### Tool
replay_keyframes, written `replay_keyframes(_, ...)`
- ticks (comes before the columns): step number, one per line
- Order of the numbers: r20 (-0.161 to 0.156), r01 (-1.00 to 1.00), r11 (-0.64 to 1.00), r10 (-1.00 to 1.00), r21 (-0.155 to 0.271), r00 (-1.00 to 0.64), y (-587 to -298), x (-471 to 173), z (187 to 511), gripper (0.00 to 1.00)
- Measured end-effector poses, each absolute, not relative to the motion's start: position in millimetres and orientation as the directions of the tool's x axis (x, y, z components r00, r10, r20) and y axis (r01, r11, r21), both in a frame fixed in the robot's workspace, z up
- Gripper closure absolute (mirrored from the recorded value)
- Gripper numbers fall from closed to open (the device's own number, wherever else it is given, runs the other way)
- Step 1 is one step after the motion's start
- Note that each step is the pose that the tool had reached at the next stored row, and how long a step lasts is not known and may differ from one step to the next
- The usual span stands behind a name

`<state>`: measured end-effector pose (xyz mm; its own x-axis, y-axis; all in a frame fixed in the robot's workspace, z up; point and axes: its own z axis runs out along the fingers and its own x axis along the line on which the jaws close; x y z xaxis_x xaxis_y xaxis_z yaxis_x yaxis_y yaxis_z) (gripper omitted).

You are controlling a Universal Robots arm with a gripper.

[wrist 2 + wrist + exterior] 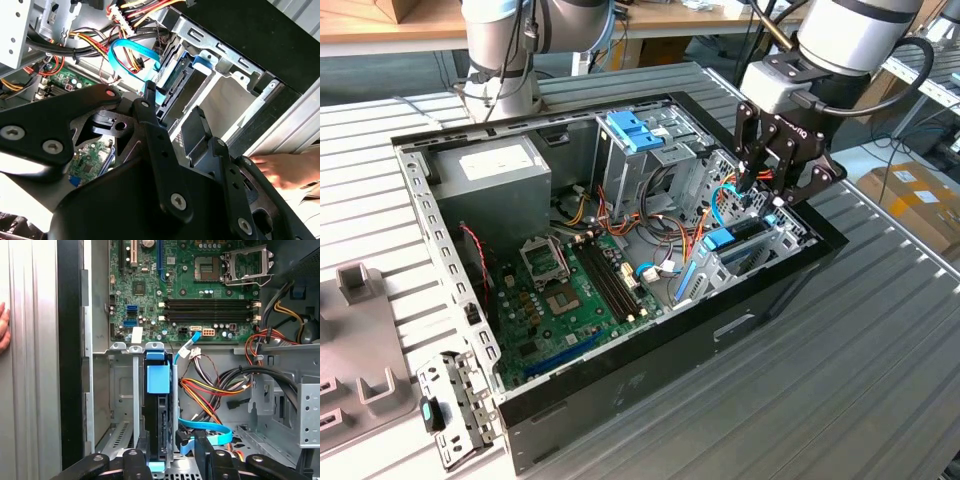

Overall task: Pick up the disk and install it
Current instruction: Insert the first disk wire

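An open black desktop computer case (650, 365) is seen on a slatted metal table (850, 390), with the arm's black end effector (767, 198) poised over the silver sheet-metal drive cage (778, 243) at the middle right of the exterior frame. The flat black disk in its light-blue plastic carrier (722, 240) is stood on edge in one slot of that cage (120, 390), directly below the end effector (172, 107). The fingers (155, 140) are spread to either side of the disk (159, 415) with a gap on both flanks, so nothing is gripped.

The installing step is judged to be far along, since the disk appears to be held by the cage alone. To be done well, this step calls for the fingers to be kept square to the narrow upper edge and any motion to be kept in line with the slot. The looped flat blue data cable (210, 427) just beside the cage has to be kept clear.

The disk's long axis is laid along the slot. Its light-blue tab end is turned toward the green motherboard (570, 290) and its far end toward the case wall at the exterior view's right. A person's hand (4, 327) is rested at the case's outer side.
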<state>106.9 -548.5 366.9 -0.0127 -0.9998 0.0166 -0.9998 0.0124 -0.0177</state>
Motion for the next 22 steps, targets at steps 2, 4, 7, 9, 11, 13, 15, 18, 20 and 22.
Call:
replay_keyframes(2,0.017,-1.000,0.012,-1.000,-0.018,-0.013,-547.0,107.2,364.1,0.51)
replay_keyframes(4,0.017,-1.000,0.012,-1.000,-0.018,-0.013,-546.5,107.3,363.7,0.51)
replay_keyframes(7,0.017,-1.000,0.012,-1.000,-0.018,-0.013,-546.2,107.2,363.6,0.51)
replay_keyframes(9,0.017,-1.000,0.012,-1.000,-0.018,-0.013,-546.0,107.3,363.6,0.51)
replay_keyframes(11,0.017,-1.000,0.012,-1.000,-0.018,-0.013,-545.8,107.2,363.5,0.51)
replay_keyframes(13,0.017,-1.000,0.012,-1.000,-0.018,-0.013,-545.5,107.2,363.5,0.51)
replay_keyframes(15,0.017,-1.000,0.012,-1.000,-0.018,-0.013,-545.3,107.3,363.4,0.60)
replay_keyframes(18,0.017,-1.000,0.012,-1.000,-0.018,-0.013,-545.0,107.2,363.3,0.72)
replay_keyframes(20,0.017,-1.000,0.012,-1.000,-0.018,-0.013,-544.8,107.2,363.3,0.84)
replay_keyframes(22,0.017,-1.000,0.012,-1.000,-0.018,-0.013,-544.5,107.3,363.2,0.84)
